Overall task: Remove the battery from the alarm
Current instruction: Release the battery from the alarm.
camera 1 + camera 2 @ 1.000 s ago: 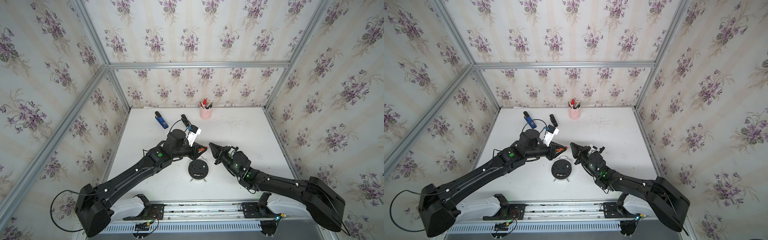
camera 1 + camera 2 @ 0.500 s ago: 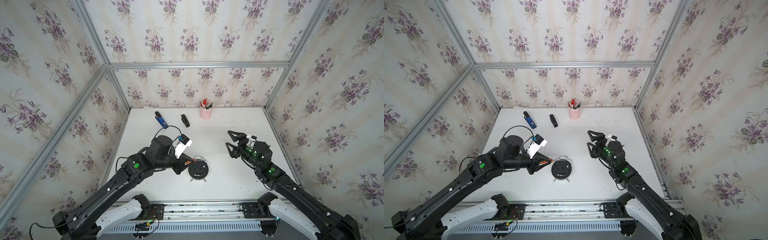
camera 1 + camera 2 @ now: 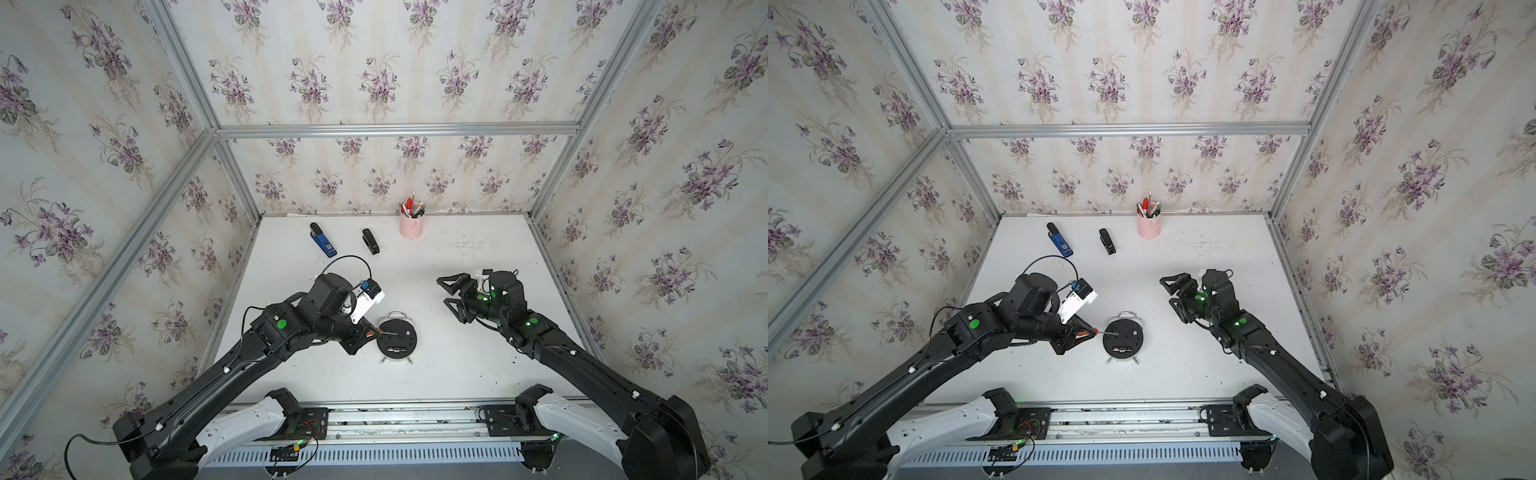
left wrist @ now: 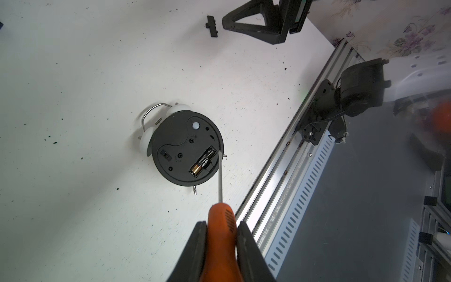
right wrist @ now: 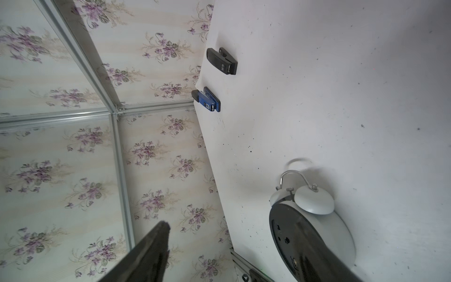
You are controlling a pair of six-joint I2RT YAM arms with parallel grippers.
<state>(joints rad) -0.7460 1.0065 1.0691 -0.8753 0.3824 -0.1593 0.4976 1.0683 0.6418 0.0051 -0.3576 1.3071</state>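
- table (image 3: 457, 374): white top; alarm (image 4: 180, 136) near front-centre, between the arms, in reach of both.
- R gripper (image 3: 444, 291): jaws wide apart, nothing in them; hangs well off to one side, prob. to stay clear of L arm's work.
- L gripper (image 4: 221, 225): clamped on screwdriver (image 4: 220, 178) handle, shaft aimed at alarm.
- alarm: dial down, black back up, so bay is exposed; no lid on it.
- screwdriver: tip still in the air above alarm's back, prob. to lever battery out. Contact? not yet.
- battery: seated in bay, not yet out.
- small black piece (image 4: 211, 26): loose on table near R gripper, poss. the bay lid.
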